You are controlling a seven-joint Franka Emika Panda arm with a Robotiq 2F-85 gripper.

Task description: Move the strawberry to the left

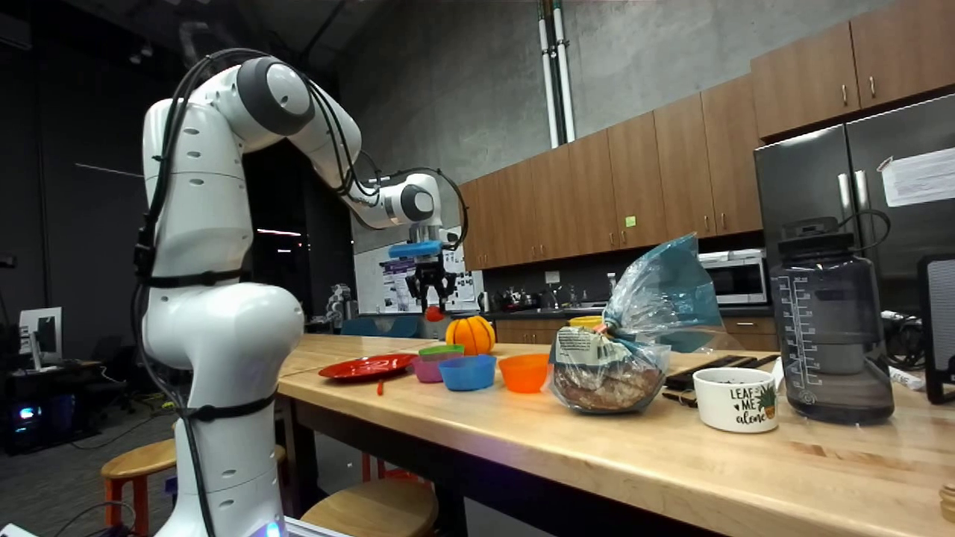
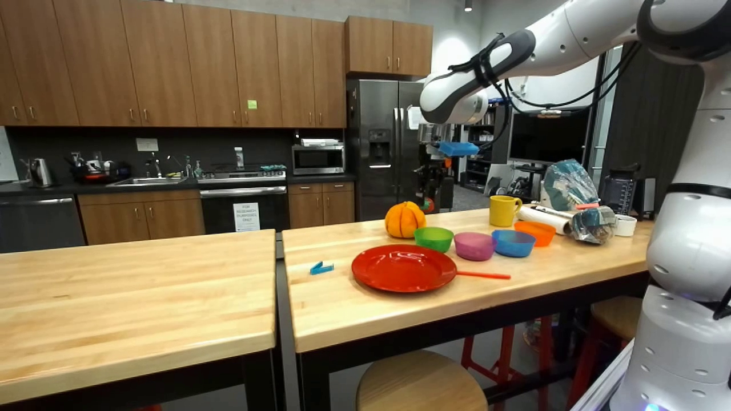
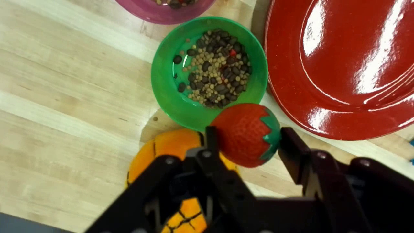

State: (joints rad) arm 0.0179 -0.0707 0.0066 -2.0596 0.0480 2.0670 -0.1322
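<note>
- In the wrist view we see the jaws pinching the strawberry (image 3: 244, 137), its red body against one side and its green leafy cap against the other.
- It lies sideways between the jaws and bulges a little past their tips.
- In both exterior views we find the jaws pointing down, with the strawberry at their lower end, held in the air above the surface (image 2: 331, 308).
- Below the jaws we look down on an orange pumpkin (image 3: 171, 144) with black lines, which they partly hide, and on a green bowl (image 3: 161, 74) with a mix of dark and pale grains (image 3: 215, 69); in the wrist view the strawberry overlaps this bowl's rim.
- Just beside the green bowl lies a red plate (image 3: 297, 110); we cannot tell whether their rims touch.
- Near the plate we see a thin red stick (image 2: 484, 275) and, well apart from it, a blue clip (image 2: 322, 268).
- From the green bowl we follow a row: a pink bowl (image 2: 476, 248), a blue bowl (image 2: 514, 245) and an orange bowl (image 2: 537, 234).
- Farther out we see a yellow mug (image 2: 502, 211), a tied plastic bag (image 1: 642, 321), a white bowl with lettering (image 1: 724, 406) and a dark water bottle (image 1: 833, 335).
</note>
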